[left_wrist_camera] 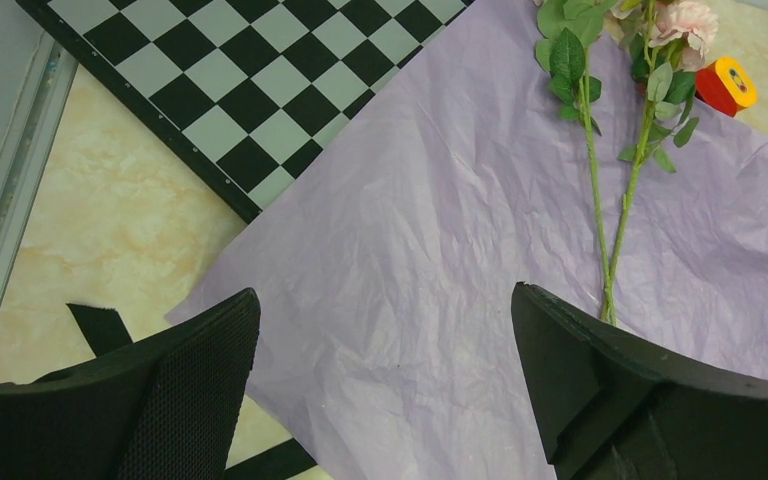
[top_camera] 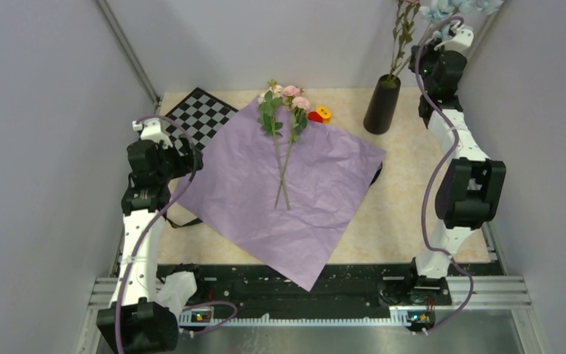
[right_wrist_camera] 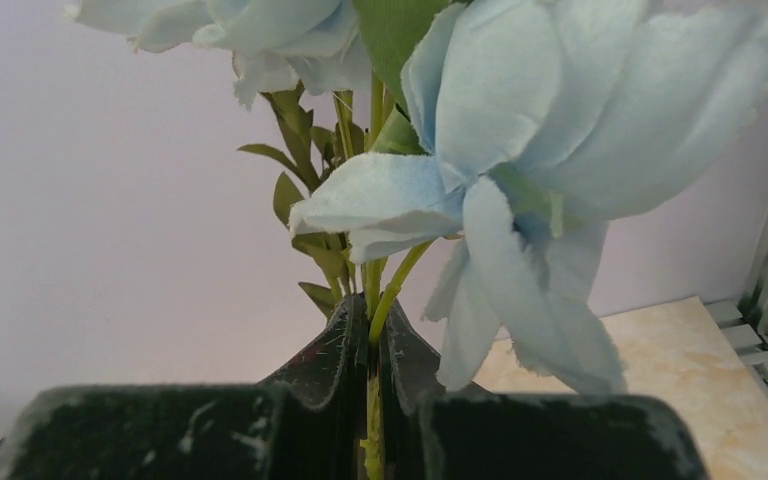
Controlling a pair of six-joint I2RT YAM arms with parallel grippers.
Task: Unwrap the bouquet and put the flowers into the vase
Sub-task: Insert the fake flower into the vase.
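The desk (top_camera: 413, 221) is mostly covered by the paper of the bouquet (top_camera: 265, 199), which lies flat with its lilac side up and one corner hanging over the near edge. A checkered board (top_camera: 199, 114) shows from under its far-left side.

The right gripper (right_wrist_camera: 370, 340) is raised high at the far right and closed on a thin green stem. The stem stands roughly upright between the jaws, with a pale blue bloom (right_wrist_camera: 520, 150) above them. The vase (top_camera: 382, 105) stands upright on bare desk, below this gripper and toward the left arm's side. A leafy stem (top_camera: 398, 44) and the held one rise from its mouth. The coming move probably turns on lowering the held stem, its lower end already in that narrow mouth, or letting it go without knocking the other stem inside.

The left gripper (left_wrist_camera: 385, 320) hovers wide open and holding nothing over the paper's left part, so it is the nearer one to the two pink flowers (top_camera: 284, 140). They lie crossed on the paper, heads far and stems pointing near. A small red-and-yellow block (top_camera: 319, 114) lies just beside the heads.
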